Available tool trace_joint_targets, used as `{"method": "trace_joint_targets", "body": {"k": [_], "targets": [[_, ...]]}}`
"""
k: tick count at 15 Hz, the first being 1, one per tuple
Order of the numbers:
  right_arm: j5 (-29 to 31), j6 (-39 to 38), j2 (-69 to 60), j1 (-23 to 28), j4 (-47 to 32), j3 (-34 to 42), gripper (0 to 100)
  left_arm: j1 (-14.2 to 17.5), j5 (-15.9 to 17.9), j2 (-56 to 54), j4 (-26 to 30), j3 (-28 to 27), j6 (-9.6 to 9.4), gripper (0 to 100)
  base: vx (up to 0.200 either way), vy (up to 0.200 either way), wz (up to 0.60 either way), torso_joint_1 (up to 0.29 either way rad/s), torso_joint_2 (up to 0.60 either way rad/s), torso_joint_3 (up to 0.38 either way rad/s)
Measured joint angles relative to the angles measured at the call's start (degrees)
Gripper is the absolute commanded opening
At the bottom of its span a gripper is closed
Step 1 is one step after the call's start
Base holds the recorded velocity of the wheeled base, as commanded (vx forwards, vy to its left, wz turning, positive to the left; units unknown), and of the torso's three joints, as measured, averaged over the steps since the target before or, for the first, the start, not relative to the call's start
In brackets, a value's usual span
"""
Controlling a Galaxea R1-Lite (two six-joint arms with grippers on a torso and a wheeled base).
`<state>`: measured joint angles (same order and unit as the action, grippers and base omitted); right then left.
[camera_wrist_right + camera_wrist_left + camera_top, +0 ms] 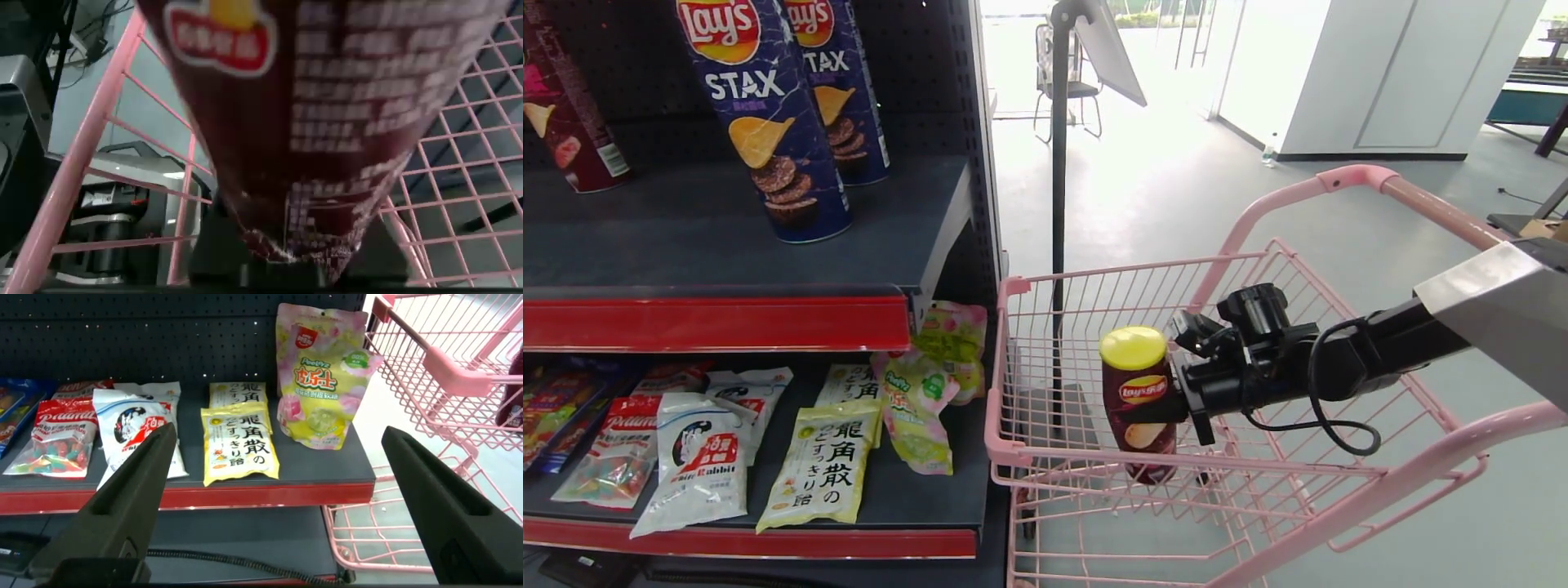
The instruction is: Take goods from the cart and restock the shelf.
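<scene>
One yellow-lidded maroon chip can [1135, 445] tight in the right pincer [1158, 407] inside the pink cart [999, 425]; left pincer [279, 433] agape.

black pole [1058, 245] upright on grey floor [1160, 196] | tilted panel [1111, 49] at its top | chair [1068, 86] far behind | white partition [1380, 73] at right

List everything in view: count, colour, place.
shelf: 1, dark, red edge strips
cart: 1, pink, beside shelf
chip can: 1, maroon, yellow lid, held inside cart basket
blue cans: 2, blue, upper shelf
second maroon can: 1, maroon, upper shelf's far left
yellow pouches: 2, yellow, lower shelf
pink-green pouches: at least 2, lower shelf by cart
white bags: 2, white, lower shelf
left gripper: 1, black, fingers open, facing lower shelf
right gripper: 1, black, shut on chip can
</scene>
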<state>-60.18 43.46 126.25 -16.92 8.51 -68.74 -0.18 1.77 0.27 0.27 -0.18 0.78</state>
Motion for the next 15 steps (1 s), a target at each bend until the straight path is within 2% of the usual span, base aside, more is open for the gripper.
{"method": "trace_joint_targets", "body": {"k": [3,5,8,12,14,15], "targets": [[0.2,-0.3,-0.1,-1.4,-0.2,-2.5,0,0.0,0.0,0.0,0.0,0.0,0.0,100,0.0,0.0,0.0,0.0,0.0,0.0],[0.2,-0.8,-1.5,-1.4,-2.4,-7.1,0,0.0,0.0,0.0,0.0,0.0,-0.02,100,0.0,0.0,0.0,0.0,0.0,0.0],[0.3,-1.1,-7.1,-1.0,-9.7,-12.9,0,0.0,0.0,0.0,0.0,0.0,0.0,100,0.0,0.0,0.0,0.0,0.0,0.0],[1.1,-4.1,-20.1,-0.7,-18.3,-13.6,0,0.0,0.0,0.0,0.0,0.0,0.0,100,0.0,0.0,0.0,0.0,0.0,0.0],[4.9,-5.8,-27.7,-3.1,-24.0,-12.4,0,0.0,0.0,0.0,0.0,0.0,-0.02,100,0.0,0.0,0.0,0.0,0.0,0.0],[9.1,-7.1,-31.4,-6.1,-27.9,-11.7,0,0.0,0.0,0.0,0.0,0.0,-0.02,100,0.0,0.0,0.0,0.0,0.0,0.0]]}}
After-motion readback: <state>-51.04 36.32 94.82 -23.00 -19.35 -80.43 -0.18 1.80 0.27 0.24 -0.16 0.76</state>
